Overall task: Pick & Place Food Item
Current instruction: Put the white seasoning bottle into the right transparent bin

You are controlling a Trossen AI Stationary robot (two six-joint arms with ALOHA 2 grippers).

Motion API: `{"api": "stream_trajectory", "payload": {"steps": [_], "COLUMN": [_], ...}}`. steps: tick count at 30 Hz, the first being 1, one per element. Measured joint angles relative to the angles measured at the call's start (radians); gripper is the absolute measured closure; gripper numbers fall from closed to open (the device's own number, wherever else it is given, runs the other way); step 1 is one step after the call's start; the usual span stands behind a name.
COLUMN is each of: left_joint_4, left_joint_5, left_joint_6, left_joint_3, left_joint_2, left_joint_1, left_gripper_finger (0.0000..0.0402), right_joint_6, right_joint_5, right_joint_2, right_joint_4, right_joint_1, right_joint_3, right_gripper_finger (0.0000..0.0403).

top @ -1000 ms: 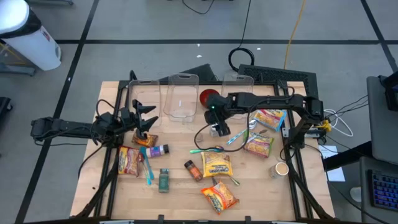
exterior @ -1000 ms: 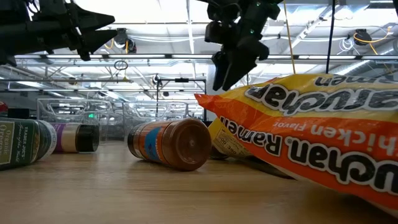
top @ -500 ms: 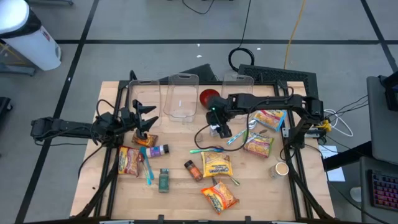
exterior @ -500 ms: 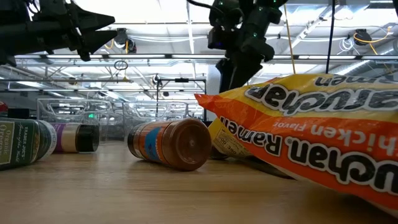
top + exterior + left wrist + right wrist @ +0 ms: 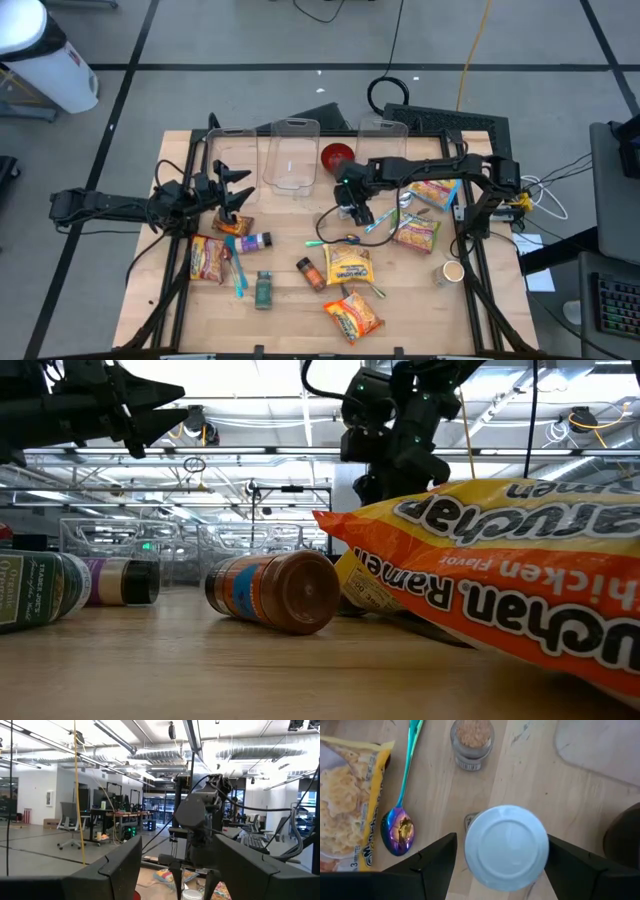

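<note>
The right claw hangs right above a small jar with a white lid that stands on the table. Its fingers are wide open, one on each side of the jar, not holding it. A shiny spoon lies just beside the jar, and a yellow noodle pack lies past the spoon. The left claw waits open and empty, well apart from the jar.

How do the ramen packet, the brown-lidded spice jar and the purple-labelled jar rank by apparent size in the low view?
1. Ramen packet, by far the largest, though it lies nearest the camera.
2. Brown-lidded spice jar.
3. Purple-labelled jar, looking smallest, but it lies farther back and is partly hidden, so ranks two and three are unsure.
</note>
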Motion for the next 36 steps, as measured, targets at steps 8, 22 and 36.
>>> {"api": "stream_trajectory", "payload": {"steps": [8,22,36], "left_joint_4": [0.000,-0.001,-0.001], "left_joint_5": [0.000,0.000,-0.001], "left_joint_6": [0.000,0.002,0.002], "left_joint_3": [0.000,0.000,0.000], "left_joint_2": [0.000,0.000,0.000], "left_joint_1": [0.000,0.000,0.000], "left_gripper_finger": [0.0149,0.0149,0.0149], "right_joint_6": [0.000,0.000,-0.002], "right_joint_5": [-0.002,-0.005,-0.009], "right_joint_2": [0.000,0.000,0.000], "right_joint_4": [0.040,0.045,0.019], "right_joint_1": [0.000,0.000,0.001], "right_joint_3": [-0.005,-0.005,-0.004], "right_gripper_finger": [0.0138,0.0203,0.0204]}}
